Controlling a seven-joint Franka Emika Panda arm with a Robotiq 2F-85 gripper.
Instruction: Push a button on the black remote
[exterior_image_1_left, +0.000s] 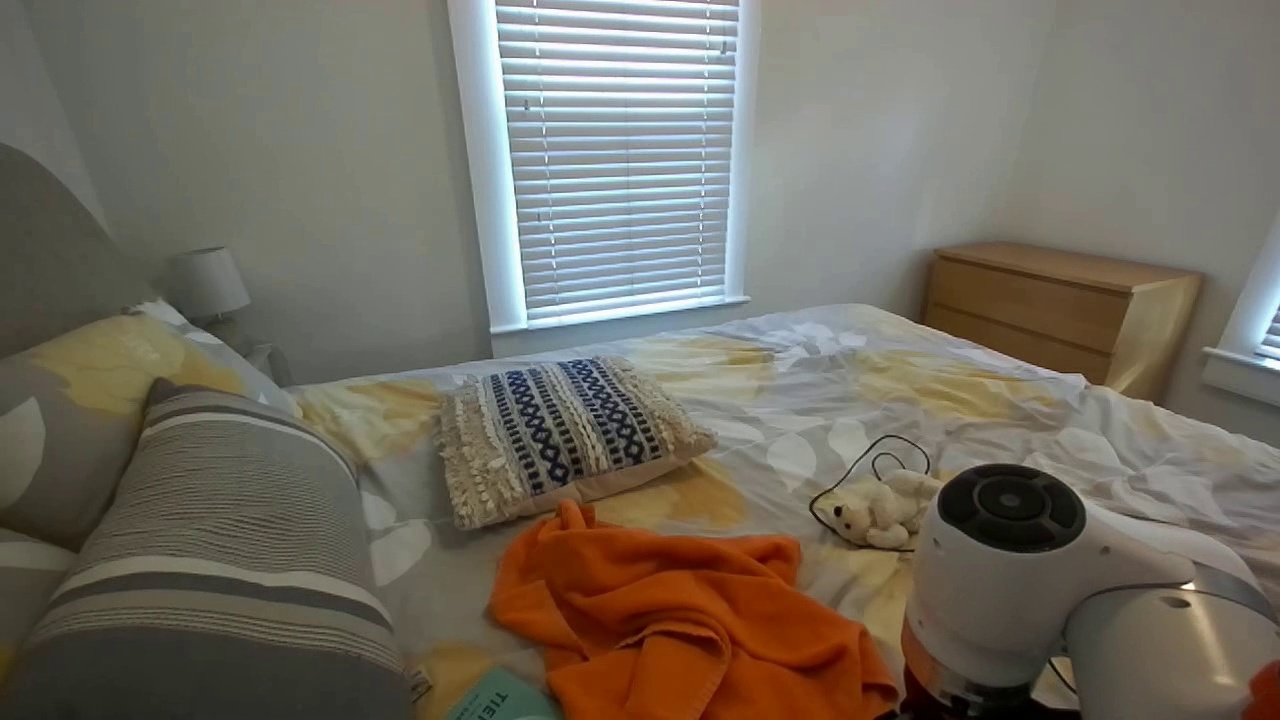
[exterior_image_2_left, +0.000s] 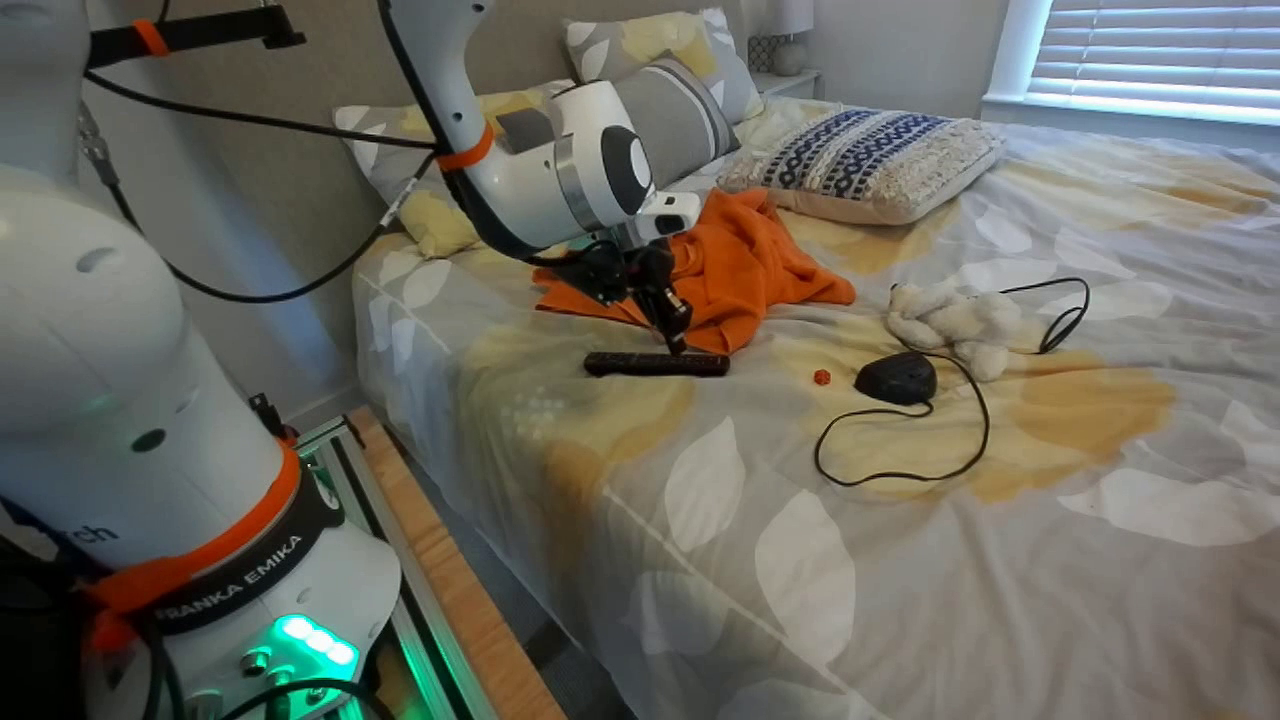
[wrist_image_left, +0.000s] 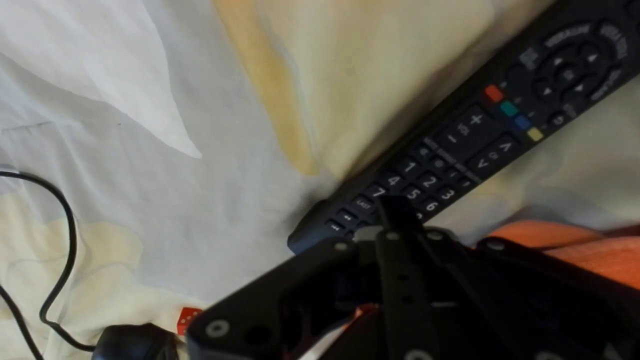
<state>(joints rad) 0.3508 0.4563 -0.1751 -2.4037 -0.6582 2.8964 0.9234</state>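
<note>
Nearest the camera in the wrist view is one black gripper (wrist_image_left: 400, 215), its two fingers pressed together and holding nothing. Right below its tips is one black remote (wrist_image_left: 457, 137), lying flat on the flowered bed cover (exterior_image_2_left: 950, 600). The tips hide some number buttons next to the 7 and the 5, and I can't tell if they touch. Four small colored buttons, red, green, blue and yellow, sit in a row on the remote. One orange blanket (exterior_image_1_left: 650, 600) is bunched up just beside it. Also on the bed are one red die (wrist_image_left: 187, 321) with white dots, one black computer mouse (exterior_image_2_left: 895, 380) with one loopy cord (wrist_image_left: 72, 240), and one white toy bear (exterior_image_1_left: 870, 515) near the mouse. I count four pillows: one blue and cream pillow (exterior_image_1_left: 575, 430) with fringe, one gray striped pillow (exterior_image_1_left: 240, 500), and two yellow-flowered pillows (exterior_image_2_left: 640, 40). In an exterior view there are one lamp (exterior_image_1_left: 210, 283), one wooden dresser (exterior_image_1_left: 1030, 300) and two windows (exterior_image_1_left: 625, 160) with blinds, one cut off by the edge.
</note>
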